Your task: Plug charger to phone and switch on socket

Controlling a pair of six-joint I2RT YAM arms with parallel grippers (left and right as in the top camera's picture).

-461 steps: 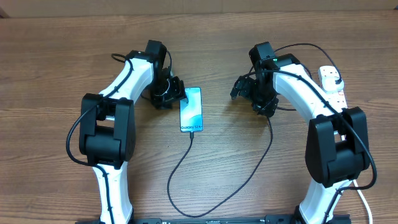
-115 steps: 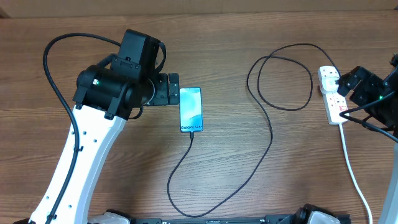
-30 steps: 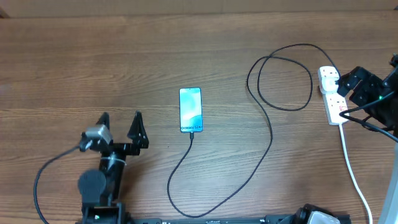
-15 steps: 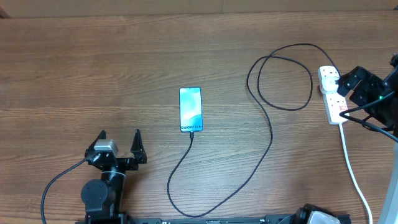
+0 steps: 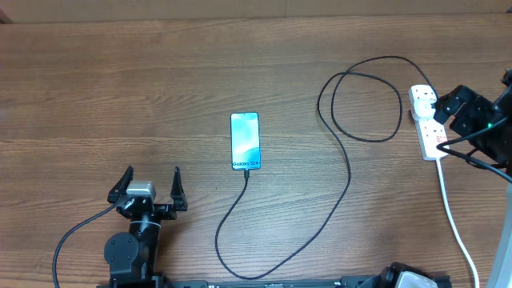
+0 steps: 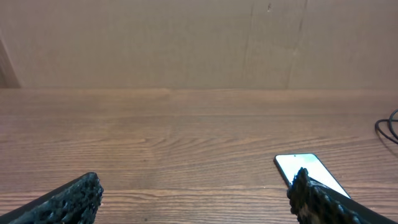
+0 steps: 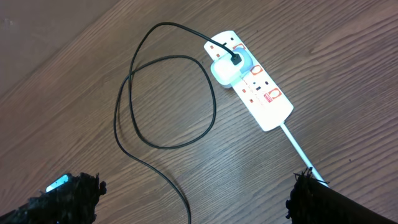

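Observation:
The phone [image 5: 246, 141] lies screen up mid-table, lit teal, and shows in the left wrist view [image 6: 302, 169]. The black charger cable [image 5: 350, 172] runs from the phone's near end, loops along the front, then coils up to the white socket strip [image 5: 430, 128]. In the right wrist view the cable [image 7: 127, 118] ends in a white adapter [image 7: 225, 68] seated in the socket [image 7: 264, 93]. My left gripper [image 5: 150, 182] is open and empty, near the front left, apart from the phone. My right gripper [image 5: 458, 110] is open, above and just right of the socket.
The socket's white cord [image 5: 453, 218] runs from the strip toward the front right edge. A cardboard wall [image 6: 199, 43] stands behind the table. Bare wood lies between the left gripper and the phone.
My left gripper has drawn back toward the front edge, away from the phone, and stays open. The right arm has moved up and to the right; the phone, cable and socket have not moved.

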